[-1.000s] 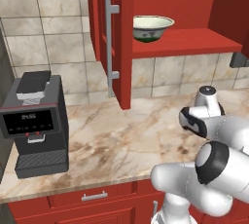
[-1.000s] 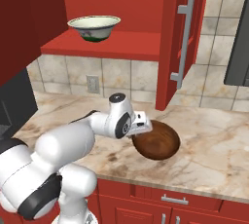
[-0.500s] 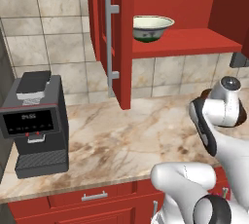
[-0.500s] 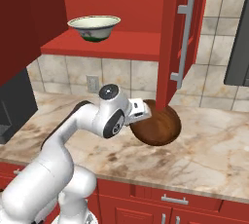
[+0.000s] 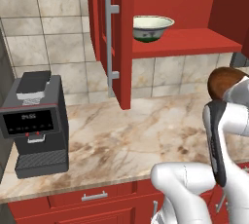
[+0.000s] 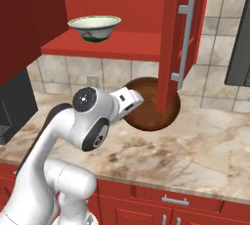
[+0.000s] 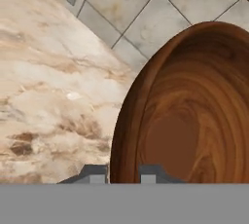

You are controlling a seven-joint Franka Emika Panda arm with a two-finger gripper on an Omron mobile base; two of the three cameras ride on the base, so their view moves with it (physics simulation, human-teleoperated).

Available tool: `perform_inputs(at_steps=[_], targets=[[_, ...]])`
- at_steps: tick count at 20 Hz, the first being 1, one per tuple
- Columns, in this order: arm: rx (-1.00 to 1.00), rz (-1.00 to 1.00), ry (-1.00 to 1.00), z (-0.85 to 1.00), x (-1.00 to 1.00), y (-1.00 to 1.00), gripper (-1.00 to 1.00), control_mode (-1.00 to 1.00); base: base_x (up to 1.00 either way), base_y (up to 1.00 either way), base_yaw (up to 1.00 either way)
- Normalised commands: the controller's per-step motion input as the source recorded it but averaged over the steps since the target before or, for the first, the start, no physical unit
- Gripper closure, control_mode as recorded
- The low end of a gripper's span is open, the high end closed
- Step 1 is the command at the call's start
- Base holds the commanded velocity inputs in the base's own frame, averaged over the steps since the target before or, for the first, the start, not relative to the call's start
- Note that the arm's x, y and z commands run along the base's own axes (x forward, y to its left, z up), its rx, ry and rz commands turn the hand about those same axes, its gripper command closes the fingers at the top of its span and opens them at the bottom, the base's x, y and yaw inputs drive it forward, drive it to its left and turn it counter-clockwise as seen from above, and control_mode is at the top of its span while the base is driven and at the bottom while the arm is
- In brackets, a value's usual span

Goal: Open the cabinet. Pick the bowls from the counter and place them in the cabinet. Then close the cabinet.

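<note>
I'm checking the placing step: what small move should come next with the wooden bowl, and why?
Probably keep lifting. The gripper pinches the rim of the wooden bowl, which hangs tilted above the counter but below the cabinet shelf where the cream bowl sits.

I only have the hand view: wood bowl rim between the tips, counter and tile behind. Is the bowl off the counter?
Observer: Yes. The right base view shows the wooden bowl held up above the counter, tilted on edge.
Operator: Cabinet open?
Observer: Open. Both doors are swung out, and the right door hangs just in front of the bowl.
Operator: Other bowl?
Observer: The cream-green bowl already sits upright on the cabinet's shelf.
Operator: Anything else on the counter?
Observer: A black coffee machine at the far left, well away from the arm.
</note>
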Motion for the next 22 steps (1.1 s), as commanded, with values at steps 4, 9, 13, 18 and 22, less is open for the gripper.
perform_inputs(at_steps=[4,9,13,18,22], targets=[[-0.38,0.32,0.0,0.77,-0.84,0.29,1.0,-1.0,0.0,0.0,0.0],[-0.44,0.31,0.0,0.72,-0.9,0.18,1.0,-1.0,0.0,0.0,0.0],[-0.39,0.25,0.05,0.66,-0.8,0.06,1.0,-1.0,0.0,0.0,0.0],[-0.07,0.02,0.04,0.17,-0.08,0.02,1.0,-1.0,0.0,0.0,0.0],[0.0,0.01,0.0,0.38,0.0,0.0,1.0,-1.0,0.0,0.0,0.0]])
